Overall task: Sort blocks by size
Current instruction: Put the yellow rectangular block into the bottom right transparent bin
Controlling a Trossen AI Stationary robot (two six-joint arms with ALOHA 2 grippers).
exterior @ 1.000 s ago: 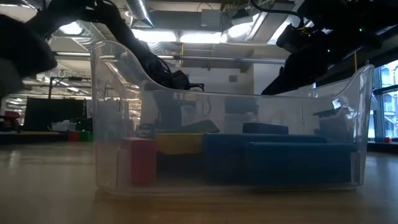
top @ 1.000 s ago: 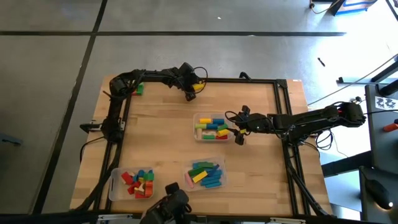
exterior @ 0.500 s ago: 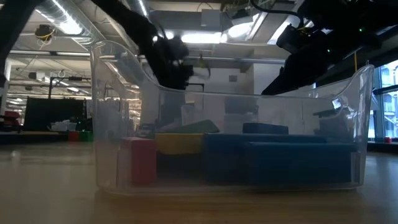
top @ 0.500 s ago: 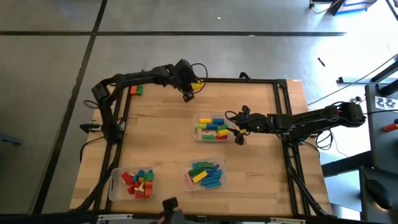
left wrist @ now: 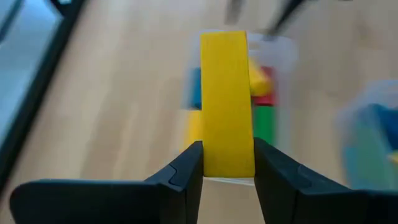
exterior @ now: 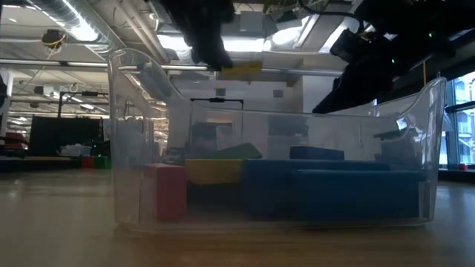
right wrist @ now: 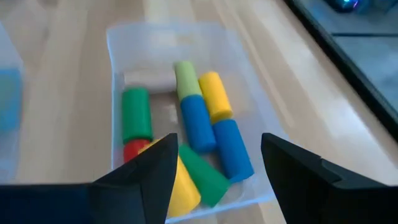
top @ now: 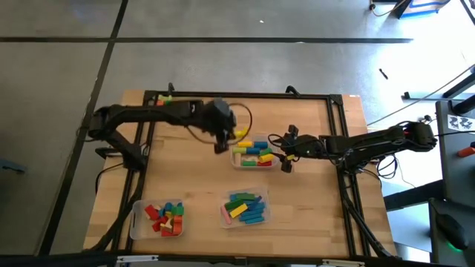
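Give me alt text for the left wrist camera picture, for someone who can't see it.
The left gripper holds a long yellow wooden block between its two dark fingers, above a light wooden table. Behind it, blurred, sits a clear plastic tray of coloured blocks.

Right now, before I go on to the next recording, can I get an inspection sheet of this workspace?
Surface: wooden table in a black frame.
Job's things: three clear trays of blocks: middle tray, front-left tray, front-centre tray; three loose blocks at the far-left corner.
Clutter: nothing seen.
Claws: left claw shut on a yellow block, held in the air beside the middle tray; right claw open, at that tray's other side.
Cables: black cable looping off the left arm; more by the right arm's base.
Surroundings: grey floor with dark lines; equipment at the right edge.
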